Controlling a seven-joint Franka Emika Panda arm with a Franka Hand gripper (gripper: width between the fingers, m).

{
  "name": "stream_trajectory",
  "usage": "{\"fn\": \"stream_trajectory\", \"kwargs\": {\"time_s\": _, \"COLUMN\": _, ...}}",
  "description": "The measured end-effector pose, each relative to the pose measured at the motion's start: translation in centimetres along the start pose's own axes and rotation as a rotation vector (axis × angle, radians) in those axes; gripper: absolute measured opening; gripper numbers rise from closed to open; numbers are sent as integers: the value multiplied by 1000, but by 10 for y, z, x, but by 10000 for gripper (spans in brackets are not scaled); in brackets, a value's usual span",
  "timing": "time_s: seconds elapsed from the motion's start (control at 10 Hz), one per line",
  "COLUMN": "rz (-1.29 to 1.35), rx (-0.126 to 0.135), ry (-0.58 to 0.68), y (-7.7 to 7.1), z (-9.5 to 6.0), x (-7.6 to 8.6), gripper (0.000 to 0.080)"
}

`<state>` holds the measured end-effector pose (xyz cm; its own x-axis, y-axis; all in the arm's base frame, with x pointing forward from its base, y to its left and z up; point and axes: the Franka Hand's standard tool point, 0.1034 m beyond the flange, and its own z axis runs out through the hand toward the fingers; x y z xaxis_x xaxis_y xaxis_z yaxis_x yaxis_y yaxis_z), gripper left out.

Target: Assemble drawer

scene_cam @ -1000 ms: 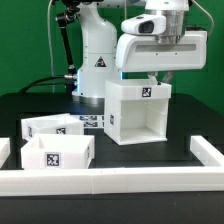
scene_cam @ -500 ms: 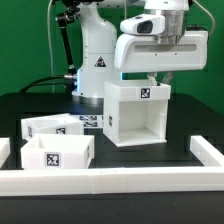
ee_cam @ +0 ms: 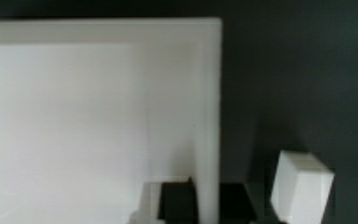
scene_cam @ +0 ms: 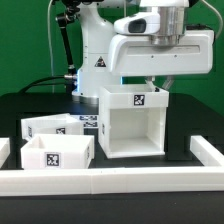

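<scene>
The drawer's large hollow white shell [scene_cam: 130,125] stands on the black table with its open side facing the camera and a square tag on its top front edge. My gripper [scene_cam: 152,84] comes down on the top of its right side wall. In the wrist view the shell [ee_cam: 87,110] fills most of the picture, and its thin wall runs between my dark fingers [ee_cam: 176,200], so my gripper [ee_cam: 208,200] is shut on that wall. Two small tagged trays [scene_cam: 50,128] [scene_cam: 58,153] sit at the exterior view's left, apart from the shell.
A low white border rail [scene_cam: 110,182] runs along the front, with another rail [scene_cam: 207,152] at the exterior view's right. The marker board [scene_cam: 88,122] lies between trays and shell. The robot base [scene_cam: 95,50] stands behind. A blurred white piece [ee_cam: 304,185] shows beside my fingers.
The shell has come toward the camera and a little to the exterior view's left, together with my gripper. The two trays have not moved.
</scene>
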<state>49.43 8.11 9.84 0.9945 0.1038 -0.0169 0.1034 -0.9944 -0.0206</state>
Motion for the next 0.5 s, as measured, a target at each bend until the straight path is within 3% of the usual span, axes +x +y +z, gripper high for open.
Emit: {"fn": "stream_trajectory", "kwargs": {"time_s": 0.5, "rz": 100, "rx": 31, "ry": 69, "y": 0, "z": -2, "x": 70, "gripper": 38}}
